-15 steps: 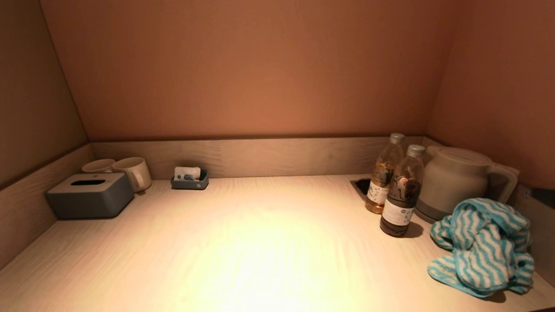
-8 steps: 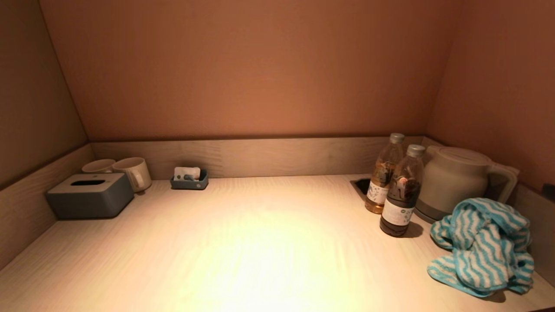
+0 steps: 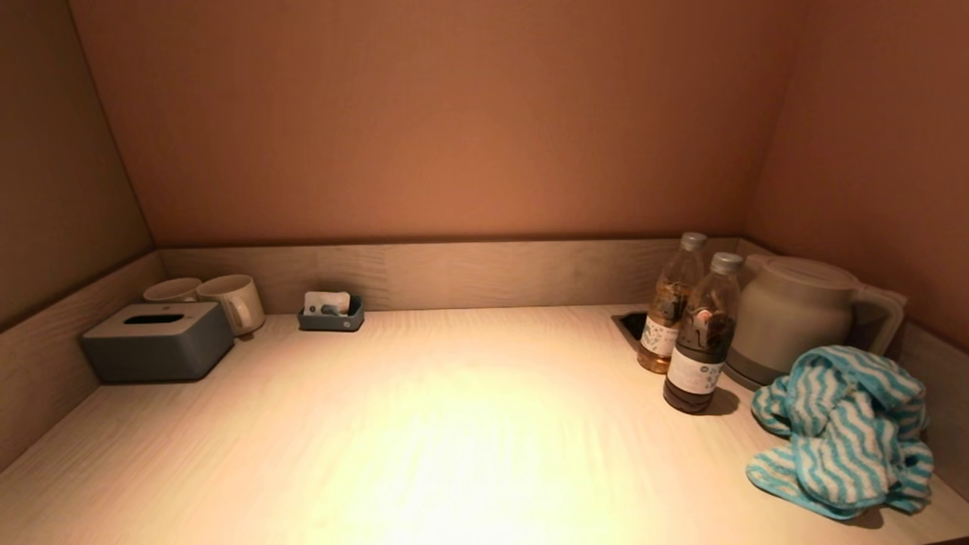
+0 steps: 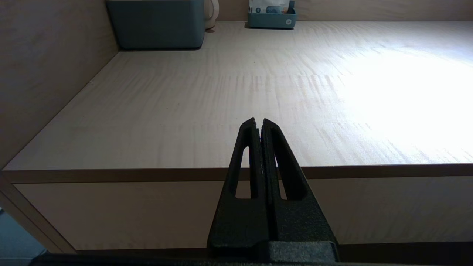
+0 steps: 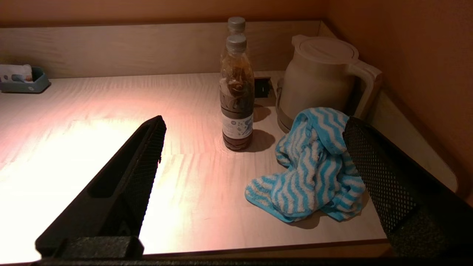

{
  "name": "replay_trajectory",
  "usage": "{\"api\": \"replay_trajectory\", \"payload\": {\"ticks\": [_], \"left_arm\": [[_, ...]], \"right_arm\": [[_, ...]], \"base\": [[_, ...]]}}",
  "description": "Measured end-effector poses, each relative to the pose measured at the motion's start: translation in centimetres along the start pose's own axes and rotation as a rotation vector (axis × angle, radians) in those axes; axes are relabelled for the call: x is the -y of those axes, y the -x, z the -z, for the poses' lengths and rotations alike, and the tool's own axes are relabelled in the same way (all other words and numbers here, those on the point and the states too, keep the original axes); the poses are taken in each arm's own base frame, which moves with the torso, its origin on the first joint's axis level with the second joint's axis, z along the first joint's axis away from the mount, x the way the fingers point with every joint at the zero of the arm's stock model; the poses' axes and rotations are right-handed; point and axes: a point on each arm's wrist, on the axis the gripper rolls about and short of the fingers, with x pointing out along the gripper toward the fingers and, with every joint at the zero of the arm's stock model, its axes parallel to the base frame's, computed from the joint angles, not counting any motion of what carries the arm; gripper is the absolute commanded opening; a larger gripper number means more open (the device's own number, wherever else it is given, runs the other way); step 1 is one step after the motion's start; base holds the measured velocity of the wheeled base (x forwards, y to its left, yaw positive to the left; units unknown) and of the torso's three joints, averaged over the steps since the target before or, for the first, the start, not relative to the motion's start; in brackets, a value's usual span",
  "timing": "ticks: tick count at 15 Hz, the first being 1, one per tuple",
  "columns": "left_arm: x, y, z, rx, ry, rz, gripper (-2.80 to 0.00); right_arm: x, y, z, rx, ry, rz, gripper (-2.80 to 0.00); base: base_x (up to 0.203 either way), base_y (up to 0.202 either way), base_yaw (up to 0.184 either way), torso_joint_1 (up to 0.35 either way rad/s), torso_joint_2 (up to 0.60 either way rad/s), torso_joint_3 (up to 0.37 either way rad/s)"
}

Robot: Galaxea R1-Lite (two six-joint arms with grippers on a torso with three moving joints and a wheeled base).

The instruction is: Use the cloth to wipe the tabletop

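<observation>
The cloth (image 3: 840, 431), a striped blue-and-white towel, lies bunched in a loose heap at the worktop's (image 3: 454, 424) front right corner, just in front of the kettle (image 3: 795, 318) and beside the nearer of two bottles (image 3: 700, 341). It has no clear long axis; its highest fold is toward the kettle and its flat hem trails toward the worktop's front edge. The right gripper (image 5: 255, 144) hangs off the front edge with its fingers spread wide, and the cloth sits ahead of them, toward the outer finger, so this arm looks far the nearer for the pick-up. The left gripper (image 4: 258, 123) waits off the front left edge, fingers pressed together on nothing, well apart from the cloth
</observation>
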Motion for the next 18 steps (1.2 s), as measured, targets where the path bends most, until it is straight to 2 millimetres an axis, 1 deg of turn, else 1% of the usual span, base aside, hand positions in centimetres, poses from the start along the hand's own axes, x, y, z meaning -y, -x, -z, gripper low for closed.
{"api": "replay_trajectory", "payload": {"ticks": [3, 4, 7, 15, 18], "left_arm": [[0.0, 0.0, 0.0, 0.000, 0.000, 0.000, -2.80], [0.0, 0.0, 0.0, 0.000, 0.000, 0.000, -2.80], [0.0, 0.0, 0.0, 0.000, 0.000, 0.000, -2.80], [0.0, 0.0, 0.0, 0.000, 0.000, 0.000, -2.80], [0.0, 0.0, 0.0, 0.000, 0.000, 0.000, -2.80]], "right_arm": [[-1.0, 2.1, 0.4, 0.057, 0.025, -0.026, 0.00], [-1.2, 2.7, 0.5, 0.064, 0.028, -0.032, -2.80], [-1.8, 3.8, 1.0, 0.078, 0.035, -0.051, -2.80], [-2.7, 5.7, 1.4, 0.117, 0.054, -0.090, -2.80], [-3.3, 7.4, 2.3, 0.127, 0.060, -0.121, -2.80]], "base": [[0.000, 0.000, 0.000, 0.000, 0.00, 0.000], [0.000, 0.000, 0.000, 0.000, 0.00, 0.000], [0.000, 0.000, 0.000, 0.000, 0.00, 0.000], [0.000, 0.000, 0.000, 0.000, 0.00, 0.000], [0.000, 0.000, 0.000, 0.000, 0.00, 0.000]]}}
